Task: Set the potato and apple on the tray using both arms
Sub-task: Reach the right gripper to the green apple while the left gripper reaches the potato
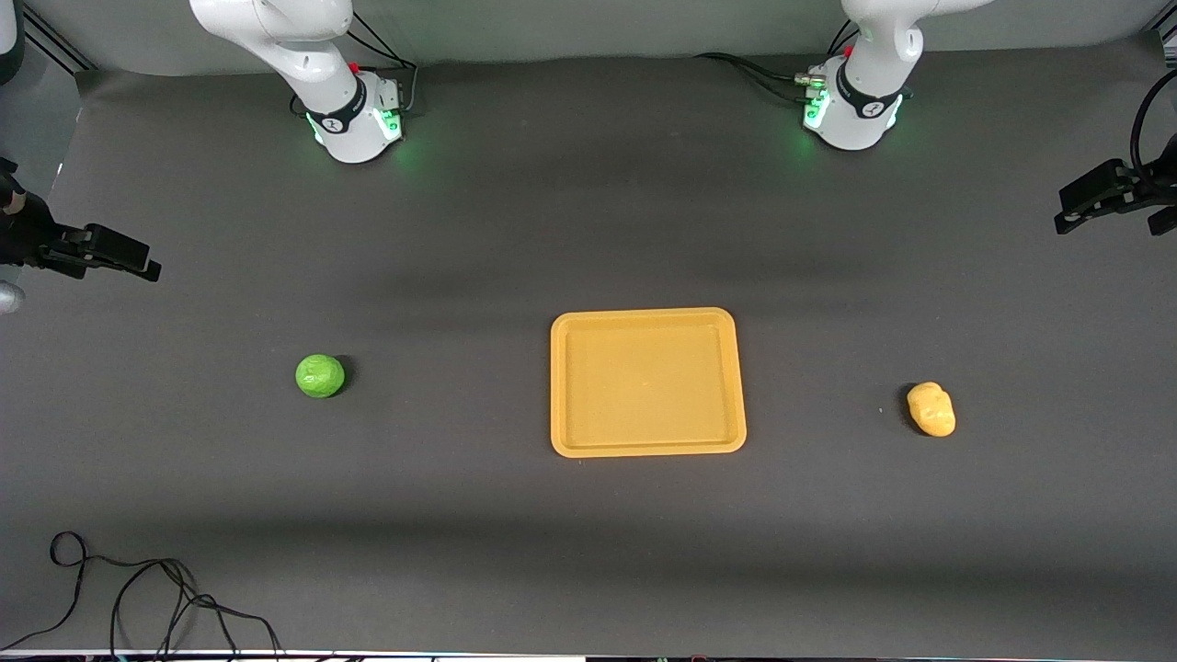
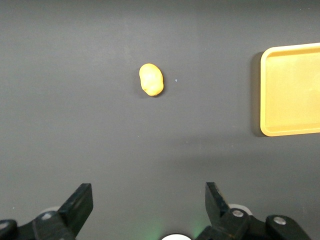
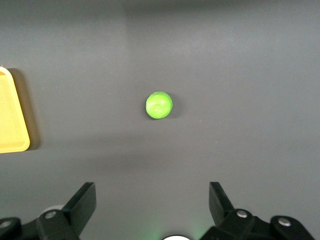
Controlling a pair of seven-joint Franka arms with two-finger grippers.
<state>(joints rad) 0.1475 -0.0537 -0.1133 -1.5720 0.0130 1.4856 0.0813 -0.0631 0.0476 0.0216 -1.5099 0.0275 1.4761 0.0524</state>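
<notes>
The orange-yellow tray (image 1: 647, 444) lies empty in the middle of the table. The green apple (image 1: 320, 375) sits on the cloth toward the right arm's end. The yellow-orange potato (image 1: 931, 409) sits toward the left arm's end. Both grippers are at the side edges of the front view. My left gripper (image 2: 148, 192) is open and empty, high over the table near its base, with the potato (image 2: 151, 79) and a tray edge (image 2: 265, 90) below. My right gripper (image 3: 151, 192) is open and empty, high near its base, with the apple (image 3: 159, 105) and a tray corner (image 3: 12, 120) below.
My black grippers stick in at both side edges of the table (image 1: 87, 250) (image 1: 1108, 195). A loose black cable (image 1: 147, 598) lies at the near edge toward the right arm's end. The arm bases (image 1: 354, 119) (image 1: 851, 110) stand along the table's edge farthest from the front camera.
</notes>
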